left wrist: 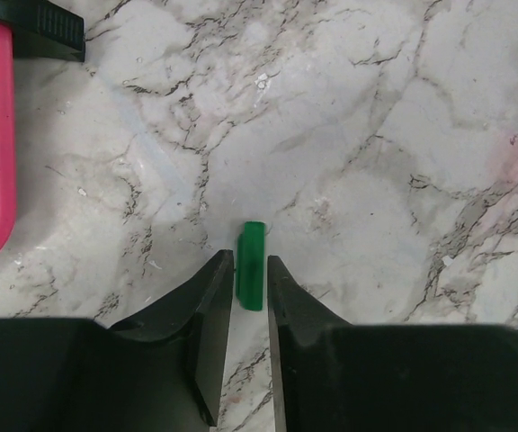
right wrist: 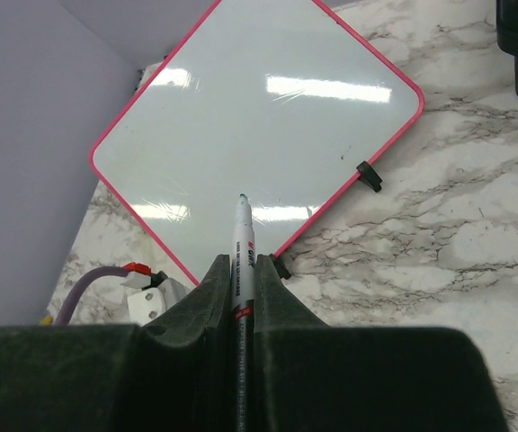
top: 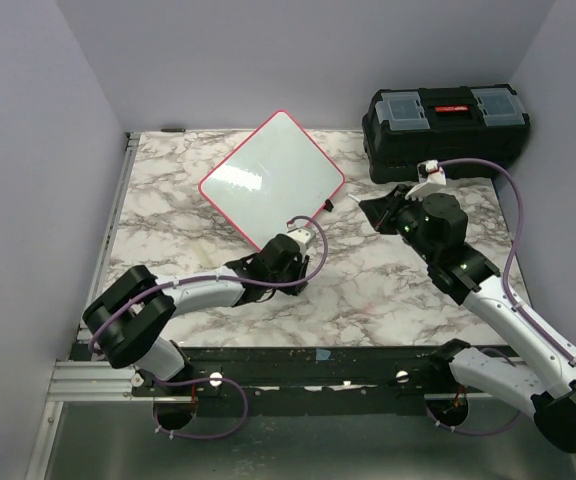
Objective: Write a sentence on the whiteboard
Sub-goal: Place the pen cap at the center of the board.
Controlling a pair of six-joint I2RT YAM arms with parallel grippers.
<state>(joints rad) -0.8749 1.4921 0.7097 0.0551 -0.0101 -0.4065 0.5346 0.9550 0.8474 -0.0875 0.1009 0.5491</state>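
**Inspector:** Where did the whiteboard (top: pixel 273 175) lie?

**Examiner:** Flat on the desk (top: pixel 368 290), just left of the black toolbox (top: pixel 446 120) and turned corner-on to it. Its face was blank, with no writing visible.

**Inspector:** And the hands?

**Examiner:** The right hand (right wrist: pixel 243 270) hovered just in front of the toolbox, on the toolbox's near left. It was clamped tight on the marker (right wrist: pixel 243 238), whose bare tip pointed at the board. The left hand (left wrist: pixel 250 270) was further from the toolbox, low over the desk. Its fingers stood narrowly parted either side of the green cap (left wrist: pixel 252 274). They were not gripping the cap; it lay loose between them.

**Inspector:** Which step was in hand?

**Examiner:** In my judgement the marker was uncapped and writing had not begun. The next move called for carrying the tip away from the toolbox to the board's upper area and setting it down lightly.
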